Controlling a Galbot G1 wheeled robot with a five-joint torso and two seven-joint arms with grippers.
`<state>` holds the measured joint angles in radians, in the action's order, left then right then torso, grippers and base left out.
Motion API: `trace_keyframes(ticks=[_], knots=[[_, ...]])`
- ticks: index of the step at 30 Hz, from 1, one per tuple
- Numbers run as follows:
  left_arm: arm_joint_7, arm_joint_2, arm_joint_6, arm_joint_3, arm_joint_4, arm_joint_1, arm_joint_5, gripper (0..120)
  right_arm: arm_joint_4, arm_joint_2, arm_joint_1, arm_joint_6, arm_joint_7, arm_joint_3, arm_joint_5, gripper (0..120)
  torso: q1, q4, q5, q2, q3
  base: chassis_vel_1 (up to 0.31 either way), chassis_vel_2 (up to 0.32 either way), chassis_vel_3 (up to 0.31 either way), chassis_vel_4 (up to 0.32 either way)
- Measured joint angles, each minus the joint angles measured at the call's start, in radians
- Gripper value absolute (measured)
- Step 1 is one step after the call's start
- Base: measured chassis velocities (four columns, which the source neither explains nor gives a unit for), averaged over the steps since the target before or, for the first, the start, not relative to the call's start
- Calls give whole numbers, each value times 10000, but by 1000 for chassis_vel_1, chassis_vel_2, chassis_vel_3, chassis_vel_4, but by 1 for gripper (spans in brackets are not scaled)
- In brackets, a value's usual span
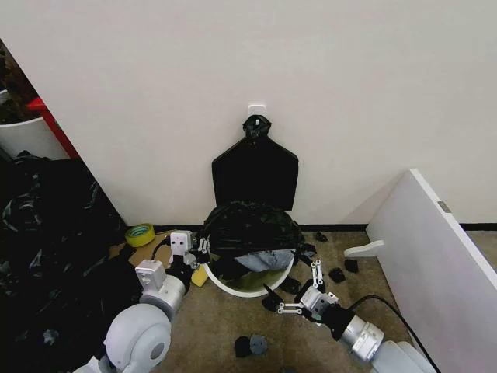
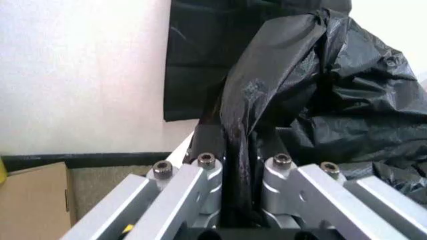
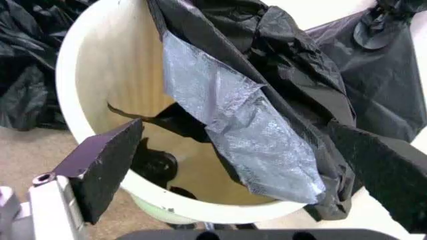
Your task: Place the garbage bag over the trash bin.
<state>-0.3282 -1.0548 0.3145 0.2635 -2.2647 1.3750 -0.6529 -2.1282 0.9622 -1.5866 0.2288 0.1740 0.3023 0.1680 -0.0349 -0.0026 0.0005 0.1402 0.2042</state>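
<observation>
Black plastic mass (image 1: pixel 46 249) fills the floor at the left, with a tape roll (image 1: pixel 140 234) beside it. Left gripper (image 1: pixel 200 250) is clamped on the garbage bag (image 1: pixel 250 225), which lies bunched over the far rim of the trash bin (image 1: pixel 256 286). Right gripper (image 1: pixel 293 289) hangs open at the near rim. A white board (image 1: pixel 435 264) leans at the right.
</observation>
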Motion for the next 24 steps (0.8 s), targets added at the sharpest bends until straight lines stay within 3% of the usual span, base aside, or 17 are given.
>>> trace_keyframes(ticks=[7,12,13,16,19,24], knots=[[6,24,21,-53,-58,-47,17,5,-129,180,110,-611,-981,-238,329,81,0,-1,1,0,0,0,0,0,0],[10,-29,53,-143,-58,-90,-16,5,-128,156,236,-923,-1396,-324,651,65,-1,0,0,0,0,0,0,0,0],[7,-52,106,-163,-57,-125,-80,5,-116,141,244,-930,-1514,-336,736,56,-1,-1,1,0,1,0,0,0,0],[-2,-107,163,-184,-26,-180,-151,5,-115,133,245,-734,-1749,-391,760,38,-1,-1,1,0,0,0,0,0,0],[-3,-134,168,-188,-3,-191,-155,5,-87,137,271,-527,-1798,-412,740,31,-1,-1,1,0,0,0,0,0,0],[-8,-150,181,-186,58,-229,-156,5,71,130,253,248,-1682,-457,498,10,-1,0,0,0,0,0,0,0,0]])
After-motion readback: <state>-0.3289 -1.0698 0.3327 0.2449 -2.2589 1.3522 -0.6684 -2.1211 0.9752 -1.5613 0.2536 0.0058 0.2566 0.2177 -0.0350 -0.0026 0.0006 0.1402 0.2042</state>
